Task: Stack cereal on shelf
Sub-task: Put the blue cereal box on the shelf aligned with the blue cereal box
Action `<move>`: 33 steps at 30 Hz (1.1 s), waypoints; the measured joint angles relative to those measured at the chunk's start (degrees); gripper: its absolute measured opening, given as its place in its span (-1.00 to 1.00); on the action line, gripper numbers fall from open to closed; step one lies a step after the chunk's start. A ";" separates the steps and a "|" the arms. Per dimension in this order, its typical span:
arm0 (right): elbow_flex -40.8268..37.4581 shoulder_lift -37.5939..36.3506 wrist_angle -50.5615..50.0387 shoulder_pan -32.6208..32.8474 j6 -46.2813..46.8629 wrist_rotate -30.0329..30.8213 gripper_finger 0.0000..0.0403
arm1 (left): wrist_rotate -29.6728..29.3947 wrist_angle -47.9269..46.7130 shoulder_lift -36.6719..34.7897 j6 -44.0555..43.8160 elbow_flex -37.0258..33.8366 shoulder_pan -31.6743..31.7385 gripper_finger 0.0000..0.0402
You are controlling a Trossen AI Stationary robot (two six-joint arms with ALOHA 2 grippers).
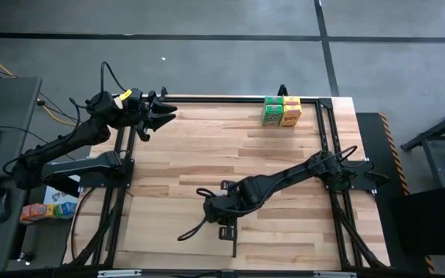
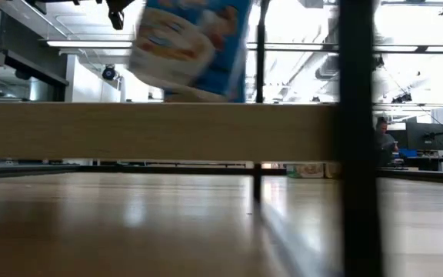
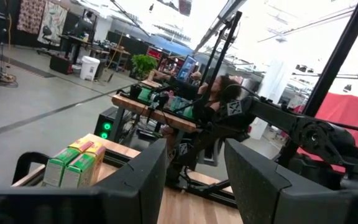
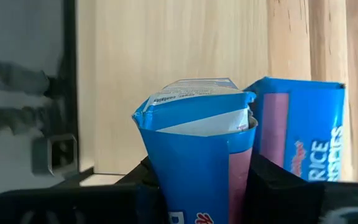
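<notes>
A blue cereal box (image 4: 197, 146) is pinched between the fingers of the right gripper (image 1: 224, 210), low over the near middle of the table (image 1: 207, 154); its top flaps are crumpled open. A second blue box (image 4: 303, 134) is seen just beside it in the right wrist view; whether the two touch cannot be told. In the low view the held box (image 2: 187, 46) appears lifted and tilted above a pale wooden bar (image 2: 152, 131).

At the far right of the table, green (image 1: 272, 110) and yellow-orange boxes (image 1: 290, 110) are already grouped, side by side in a single layer. The shelf itself is not made out with certainty.

The left gripper (image 1: 161, 114) is held idle at the far left edge, fingers parted, nothing between them.

Judgement: the carry is in hand. The box should be levelled before travel, the squeeze kept light on the already dented card, and the set-down made flush beside the group without nudging it.
</notes>
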 joint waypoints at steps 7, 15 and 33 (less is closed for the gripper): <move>0.00 0.00 -7.10 -0.02 -0.04 -1.79 -0.54 | 0.00 -0.02 0.00 0.00 0.00 -0.01 -0.23; 0.00 0.14 -8.43 -0.04 0.58 -4.59 -0.54 | -0.02 0.00 0.00 0.04 0.00 -0.02 -0.23; 0.00 1.47 -6.90 0.28 4.44 -3.30 -0.54 | -0.02 -0.02 0.00 0.07 0.00 -0.01 -0.23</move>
